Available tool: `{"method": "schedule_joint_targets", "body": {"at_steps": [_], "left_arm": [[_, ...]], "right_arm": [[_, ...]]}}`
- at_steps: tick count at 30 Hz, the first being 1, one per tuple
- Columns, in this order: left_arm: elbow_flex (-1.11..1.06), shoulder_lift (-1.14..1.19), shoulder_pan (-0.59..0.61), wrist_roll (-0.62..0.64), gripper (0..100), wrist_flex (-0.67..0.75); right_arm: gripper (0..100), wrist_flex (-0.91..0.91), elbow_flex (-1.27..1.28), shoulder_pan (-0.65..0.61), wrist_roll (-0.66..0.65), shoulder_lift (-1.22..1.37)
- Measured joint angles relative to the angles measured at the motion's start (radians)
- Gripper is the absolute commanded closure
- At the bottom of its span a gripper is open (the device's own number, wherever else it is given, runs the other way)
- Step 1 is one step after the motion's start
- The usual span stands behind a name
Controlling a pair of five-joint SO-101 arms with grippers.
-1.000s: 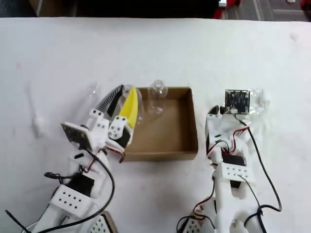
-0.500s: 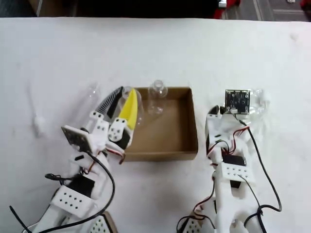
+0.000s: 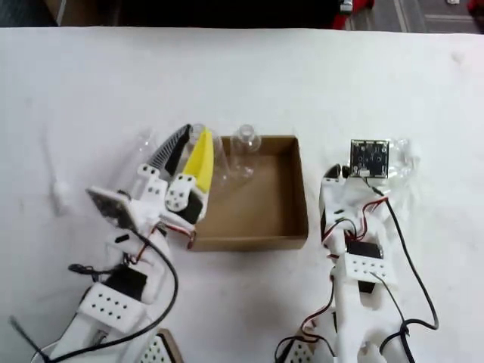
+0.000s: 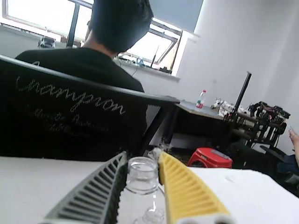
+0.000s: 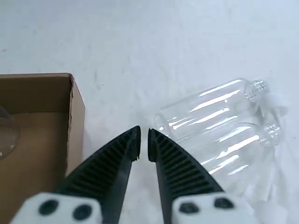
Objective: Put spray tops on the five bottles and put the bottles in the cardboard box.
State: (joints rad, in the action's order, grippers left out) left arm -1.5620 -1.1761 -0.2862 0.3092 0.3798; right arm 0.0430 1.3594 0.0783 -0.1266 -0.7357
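1. On the white tabletop (image 3: 302, 83) between my two arms sits the open cardboard box (image 3: 249, 242), with a clear box bottle (image 3: 245, 144) against its far wall.
2. Far out on my left, well apart from the box, what looks like a white spray top (image 3: 57, 190) lies by itself.
3. A faint clear bottle (image 3: 142, 144) lies just beside my left arm, on the side away from the box.
4. The box's left wall stands between my left gripper (image 4: 142, 156) and the box floor. From above, the yellow finger (image 3: 198, 162) overlaps that wall near its far corner.
5. My left gripper is clamped on the held bottle (image 4: 142, 175), grey and yellow fingers against either side of its open neck. I cannot tell whether it is off the tabletop.
6. My right gripper (image 5: 143, 138) has its black fingers drawn almost together, gripping nothing, over the tabletop near the box's right wall.
7. Two lying bottles (image 5: 210, 105) rest side by side near those fingertips, apart from them, on the side away from the box.
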Motion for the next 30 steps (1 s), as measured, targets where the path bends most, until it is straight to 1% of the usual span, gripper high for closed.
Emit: {"method": "schedule_joint_targets", "body": {"at_steps": [4, 11, 18, 23, 30], "left_arm": [[0.005, 0.132, 0.009, 0.006, 98, 0.015], [0.008, 0.305, 0.014, 0.006, 98, 0.226], [0.087, 0.532, 0.028, 0.006, 98, 0.285], [0.089, 0.66, 0.037, 0.006, 98, 0.466], [0.152, 0.862, 0.037, -0.041, 98, 0.598]], "right_arm": [[97.7, 0.0, 0.0, 0.0, 0.0, 0.0], [97.7, 0.0, 0.0, 0.0, 0.0, 0.0], [97.7, 0.0, 0.0, 0.002, 0.0, 0.0], [97.7, 0.0, 0.0, 0.002, 0.0, 0.0], [97.7, 0.0, 0.0, 0.002, 0.0, 0.0]]}}
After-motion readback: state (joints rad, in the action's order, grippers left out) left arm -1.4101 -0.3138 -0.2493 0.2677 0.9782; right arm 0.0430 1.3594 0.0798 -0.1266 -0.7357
